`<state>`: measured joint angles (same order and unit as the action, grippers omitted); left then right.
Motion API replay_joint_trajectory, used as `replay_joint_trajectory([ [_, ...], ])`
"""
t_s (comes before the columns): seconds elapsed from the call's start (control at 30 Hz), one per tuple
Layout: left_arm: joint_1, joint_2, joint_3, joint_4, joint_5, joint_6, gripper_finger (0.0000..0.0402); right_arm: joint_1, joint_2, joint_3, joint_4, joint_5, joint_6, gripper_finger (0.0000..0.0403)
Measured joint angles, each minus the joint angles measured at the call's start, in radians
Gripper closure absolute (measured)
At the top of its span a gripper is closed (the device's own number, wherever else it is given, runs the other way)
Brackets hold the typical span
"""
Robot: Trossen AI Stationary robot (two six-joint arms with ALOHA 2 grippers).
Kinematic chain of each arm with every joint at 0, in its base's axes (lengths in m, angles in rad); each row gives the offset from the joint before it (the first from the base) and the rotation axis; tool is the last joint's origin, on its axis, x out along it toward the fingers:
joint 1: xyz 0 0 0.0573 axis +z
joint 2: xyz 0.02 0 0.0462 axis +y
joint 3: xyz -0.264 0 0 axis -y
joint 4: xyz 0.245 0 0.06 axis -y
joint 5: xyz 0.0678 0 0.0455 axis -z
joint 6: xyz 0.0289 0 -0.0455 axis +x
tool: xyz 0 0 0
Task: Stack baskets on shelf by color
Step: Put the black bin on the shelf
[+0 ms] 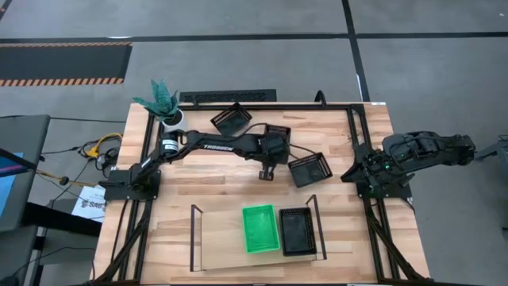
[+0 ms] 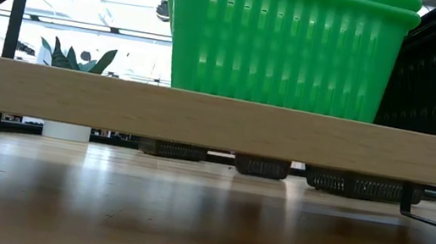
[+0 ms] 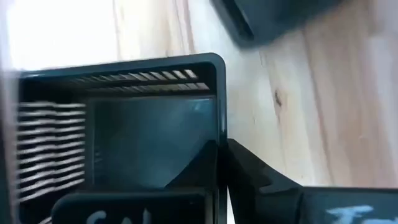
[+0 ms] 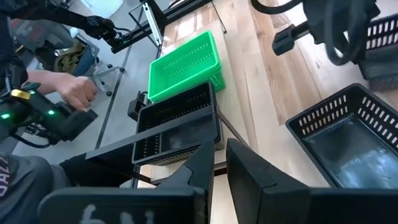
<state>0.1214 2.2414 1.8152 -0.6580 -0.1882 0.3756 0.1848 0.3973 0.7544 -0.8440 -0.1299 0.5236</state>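
Shelf (image 1: 208, 246) holds green basket (image 1: 259, 228), black basket (image 1: 298, 230); both apparently empty.

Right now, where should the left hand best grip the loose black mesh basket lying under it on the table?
Probably the rim of the black mesh basket: it sits upright and open-topped, so coming from above, one finger inside and one outside a thin side wall. The left hand already grips it there.

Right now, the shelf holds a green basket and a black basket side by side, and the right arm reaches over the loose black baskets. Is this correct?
Not quite: the left gripper is the one reaching over the loose black baskets, as the high view shows. The right gripper waits at the table's edge. The shelf does hold the green basket beside a black basket.
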Motion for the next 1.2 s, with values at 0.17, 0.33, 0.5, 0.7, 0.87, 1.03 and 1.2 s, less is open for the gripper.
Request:
replay_joint_trajectory([
  [0.17,-0.037,-0.003,0.106,-0.086,-0.067,-0.006,0.0400,0.000,0.000,0.000,0.000,0.000,0.003,0.0335],
  [0.33,-0.097,-0.004,0.263,-0.267,-0.162,-0.123,0.0401,0.000,0.000,0.000,0.000,0.000,0.003,0.0335],
  [0.5,-0.216,-0.006,0.445,-0.566,-0.214,-0.324,0.0401,0.000,0.000,0.000,0.000,0.000,0.007,0.0336],
  [0.7,-0.420,-0.033,0.524,-0.778,-0.270,-0.582,0.0401,0.000,0.000,0.000,0.000,0.000,0.005,0.0336],
  [0.87,-0.563,-0.038,0.519,-0.922,-0.242,-0.878,0.0401,0.000,0.000,0.000,0.000,0.000,0.003,0.0336],
  [1.03,-0.660,-0.036,0.493,-0.912,-0.216,-1.068,0.0401,0.000,0.000,0.000,0.008,0.000,0.002,0.0336],
  [1.2,-0.721,-0.037,0.494,-0.913,-0.201,-1.200,0.0401,0.000,0.000,0.000,0.017,0.000,0.000,0.0336],
])
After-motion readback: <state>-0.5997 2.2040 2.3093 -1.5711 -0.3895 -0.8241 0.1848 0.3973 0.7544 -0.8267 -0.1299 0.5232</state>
